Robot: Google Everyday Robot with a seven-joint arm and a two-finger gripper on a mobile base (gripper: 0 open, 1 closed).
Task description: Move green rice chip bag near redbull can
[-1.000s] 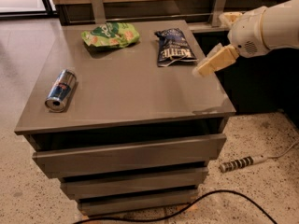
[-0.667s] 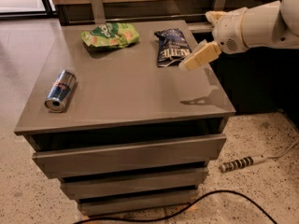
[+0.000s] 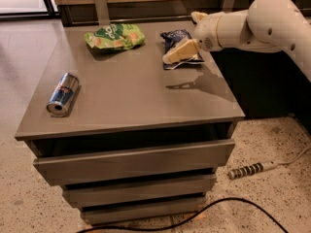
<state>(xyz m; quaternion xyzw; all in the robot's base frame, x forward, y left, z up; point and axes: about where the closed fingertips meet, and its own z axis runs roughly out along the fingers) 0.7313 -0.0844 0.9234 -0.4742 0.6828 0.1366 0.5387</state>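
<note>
The green rice chip bag [image 3: 115, 36] lies crinkled at the back left of the grey cabinet top [image 3: 131, 96]. The redbull can [image 3: 62, 94] lies on its side near the front left edge. My gripper [image 3: 180, 51] hangs over the back right of the top, just above the dark blue bag [image 3: 178, 39], well to the right of the green bag. It holds nothing.
The cabinet has several drawers below. A wall with metal brackets [image 3: 100, 4] runs behind it. A black cable [image 3: 194, 215] and a power strip [image 3: 248, 170] lie on the speckled floor at the right.
My arm has swung left and toward the back, from beyond the cabinet's right edge to over the dark blue bag. The bags and the can have not moved.
</note>
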